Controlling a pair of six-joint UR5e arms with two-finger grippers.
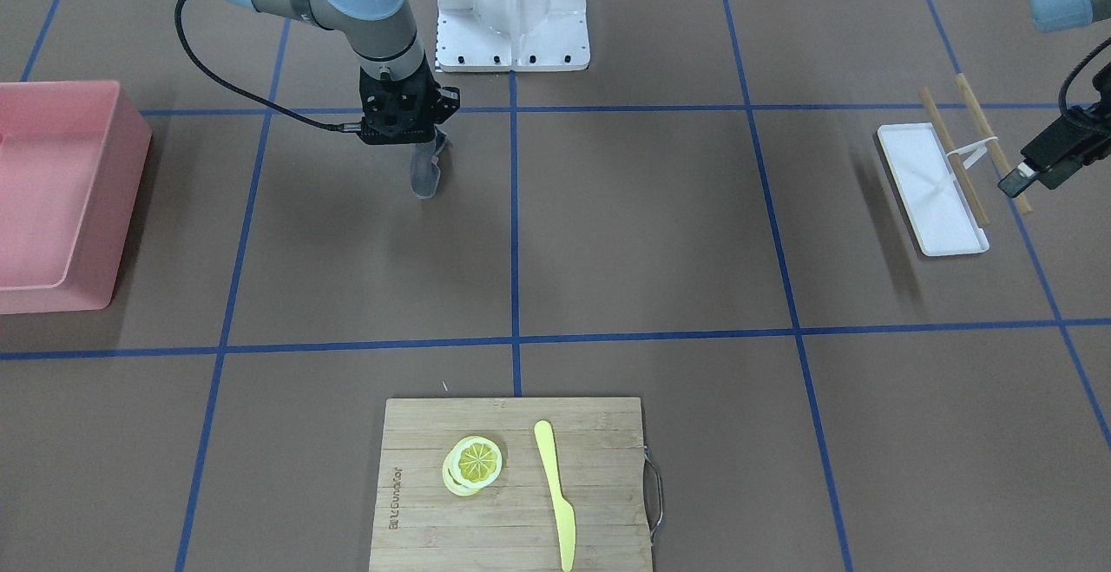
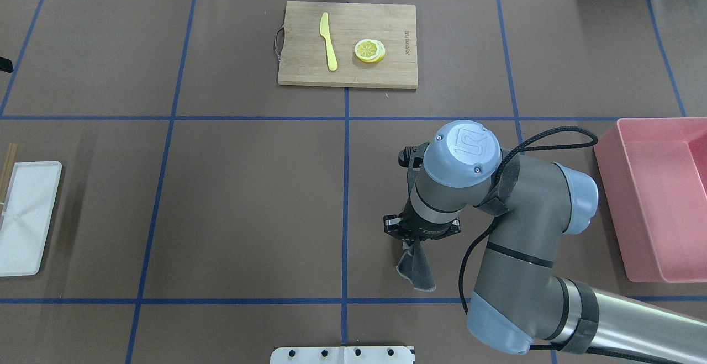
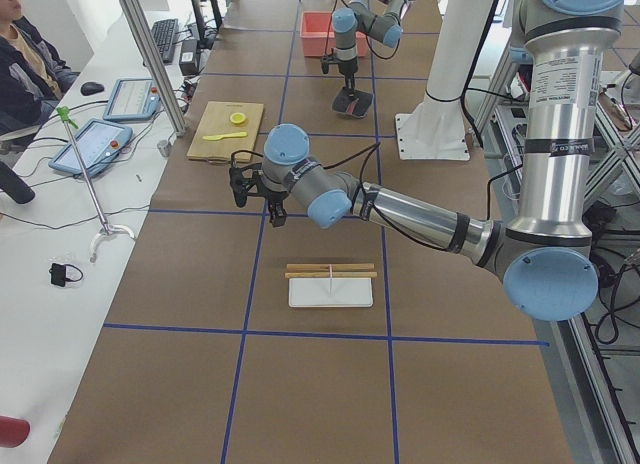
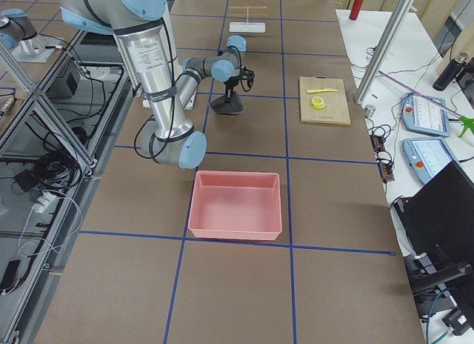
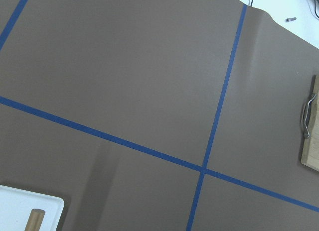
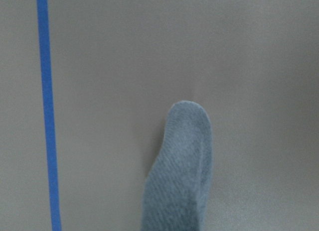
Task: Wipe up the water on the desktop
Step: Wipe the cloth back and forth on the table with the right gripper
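Because the right gripper point(image 2: 411, 238) is clamped on the grey cloth point(image 2: 417, 269) by one end only, you risk dragging a narrow, bunched strip that smears water instead of soaking it up, or tugging the cloth loose if it catches on the desktop point(image 2: 248, 204). No water shows on the brown surface in any view, so you could also wipe the wrong patch. The cloth hangs just to the robot's right of the centre tape line. Its long axis is near vertical, with the free end pointing down at the desktop and trailing slightly toward the robot's base. Whether it touches, you cannot tell. The left gripper point(image 1: 1014, 180) hovers beside the white tray point(image 1: 920, 199); it is open.
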